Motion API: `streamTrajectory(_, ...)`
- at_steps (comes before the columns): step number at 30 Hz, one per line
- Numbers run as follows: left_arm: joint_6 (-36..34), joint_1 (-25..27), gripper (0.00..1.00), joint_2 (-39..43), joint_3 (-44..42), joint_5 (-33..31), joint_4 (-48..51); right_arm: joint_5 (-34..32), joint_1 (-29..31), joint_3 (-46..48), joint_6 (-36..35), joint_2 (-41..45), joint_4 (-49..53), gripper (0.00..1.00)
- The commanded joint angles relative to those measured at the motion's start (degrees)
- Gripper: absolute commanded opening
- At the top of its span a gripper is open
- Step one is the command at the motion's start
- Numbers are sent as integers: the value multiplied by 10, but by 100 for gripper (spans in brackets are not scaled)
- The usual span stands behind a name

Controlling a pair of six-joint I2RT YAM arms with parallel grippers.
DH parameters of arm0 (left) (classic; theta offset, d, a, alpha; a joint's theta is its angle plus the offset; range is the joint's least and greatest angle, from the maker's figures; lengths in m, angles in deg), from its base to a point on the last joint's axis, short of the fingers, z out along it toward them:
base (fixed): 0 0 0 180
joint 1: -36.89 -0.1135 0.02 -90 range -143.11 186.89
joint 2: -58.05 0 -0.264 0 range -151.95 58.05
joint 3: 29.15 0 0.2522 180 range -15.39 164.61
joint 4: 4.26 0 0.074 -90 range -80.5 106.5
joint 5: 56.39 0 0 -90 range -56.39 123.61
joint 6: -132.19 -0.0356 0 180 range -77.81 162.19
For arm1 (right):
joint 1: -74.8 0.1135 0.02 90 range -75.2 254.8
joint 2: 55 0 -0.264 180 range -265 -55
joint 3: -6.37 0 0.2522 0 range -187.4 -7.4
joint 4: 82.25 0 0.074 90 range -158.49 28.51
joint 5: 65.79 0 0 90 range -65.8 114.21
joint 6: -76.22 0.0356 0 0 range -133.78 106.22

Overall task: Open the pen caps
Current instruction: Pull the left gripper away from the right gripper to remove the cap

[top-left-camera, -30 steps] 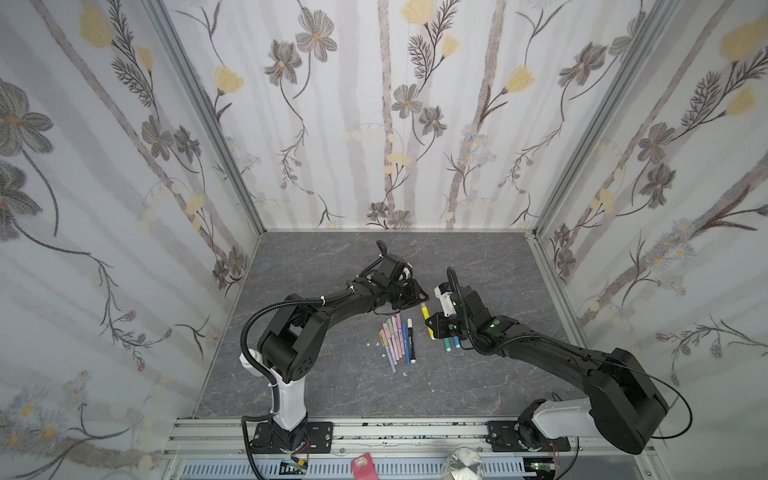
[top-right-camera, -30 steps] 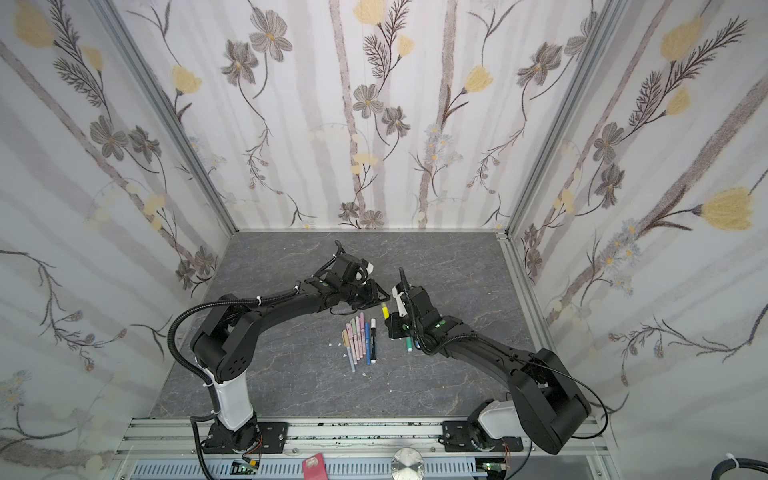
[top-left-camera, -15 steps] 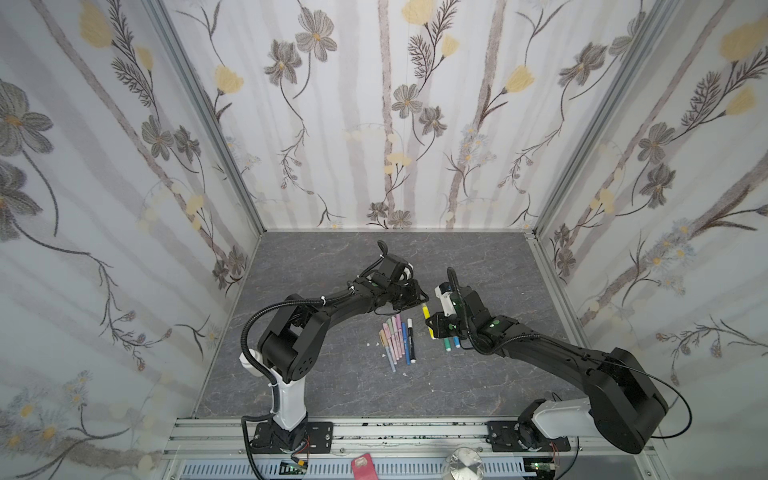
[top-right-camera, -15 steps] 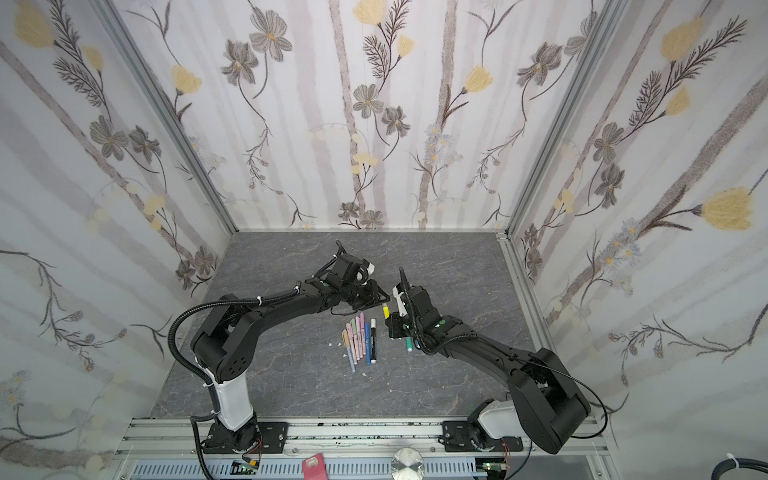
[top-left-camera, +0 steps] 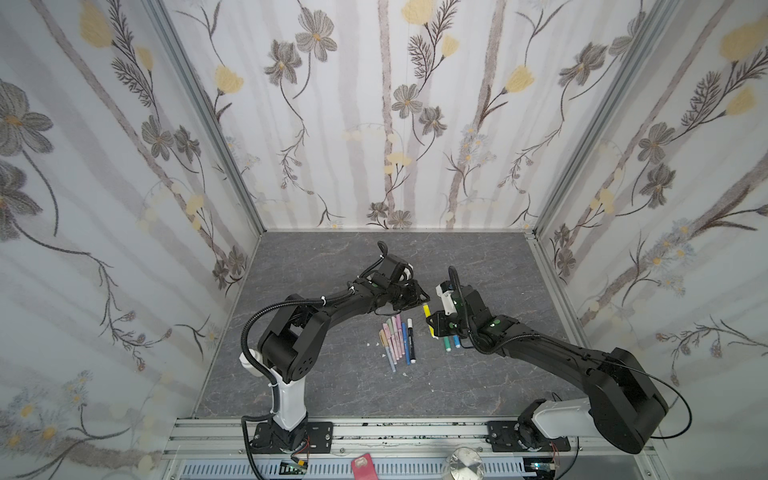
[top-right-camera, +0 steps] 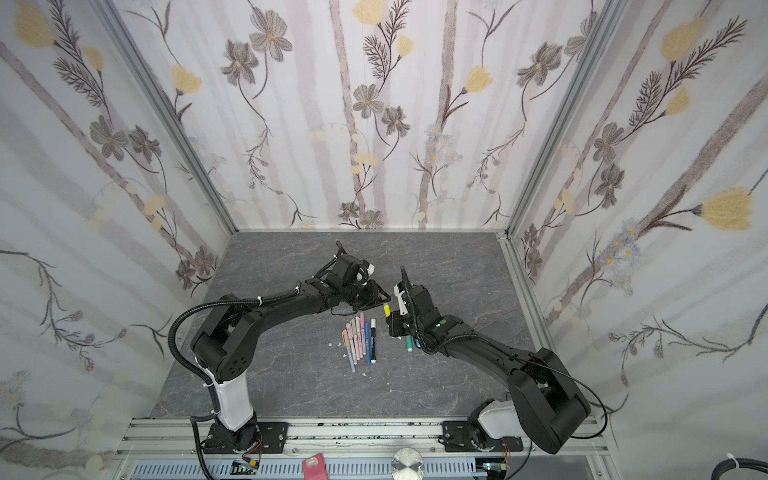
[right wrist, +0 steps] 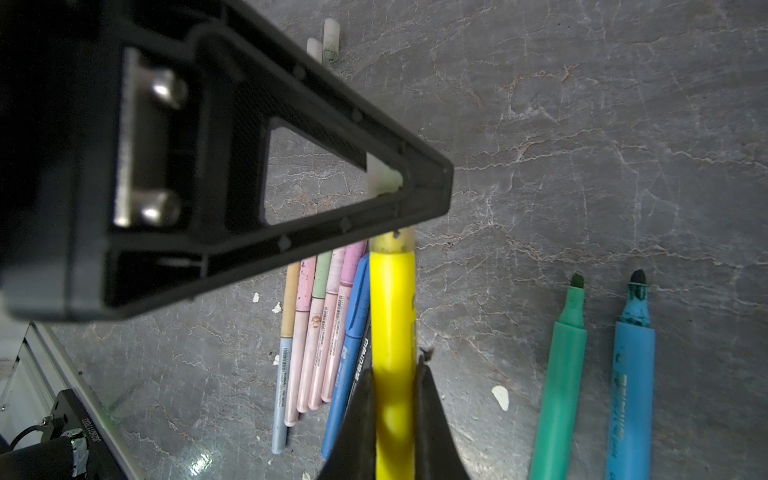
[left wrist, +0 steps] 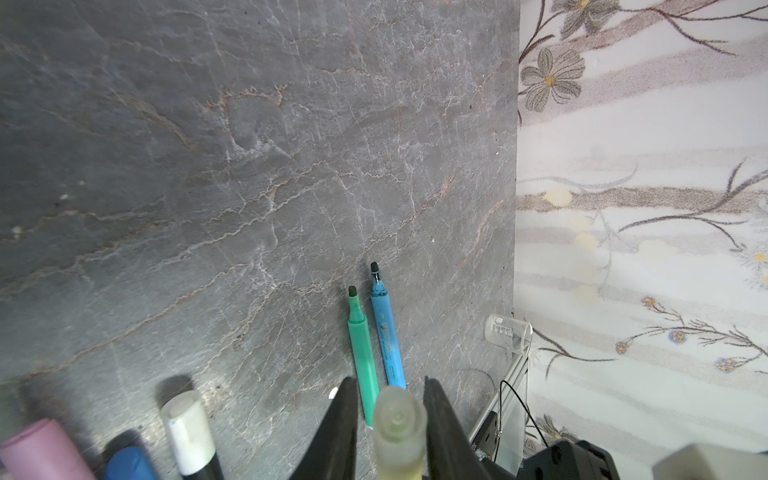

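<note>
A yellow pen (right wrist: pixel 392 316) is held up near the centre of both top views, its barrel pinched in the right gripper (right wrist: pixel 395 365) and its cloudy pale cap (left wrist: pixel 399 419), seated on the barrel's end, clamped in the left gripper (left wrist: pixel 390 384); lower right of it in a top view, a green pen (top-left-camera: pixel 447 344) and a blue pen (top-left-camera: pixel 456 341) lie side by side, uncapped, dark tips bare. Just left of centre a row of thin pens (top-left-camera: pixel 397 338) lies packed together, capped: pastel pink, green and purple, blue, and a black one with a white cap (top-left-camera: pixel 410 322); two loose white caps (right wrist: pixel 328 39) lie side by side beyond the row.
</note>
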Motion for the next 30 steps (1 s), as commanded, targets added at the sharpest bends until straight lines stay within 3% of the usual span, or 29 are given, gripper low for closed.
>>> streamTrajectory(1,0,0,23,-2,2,4,-13,-1,1,-2,2,-2,-17,2)
streamTrajectory(13,2,0,7,0,-3,9,-20,0,-1,-1,3,-10,-21,1)
streamTrajectory(14,2,0,5,-1,-3,10,-21,1,0,-1,3,-10,-21,3)
streamTrajectory(18,6,0,0,1,-4,14,-26,4,-1,7,6,-5,-38,25)
streamTrajectory(20,9,0,0,1,-4,16,-28,6,-2,8,7,-5,-44,29)
streamTrajectory(30,11,1,0,7,-11,23,-33,13,-3,0,6,-31,-71,30)
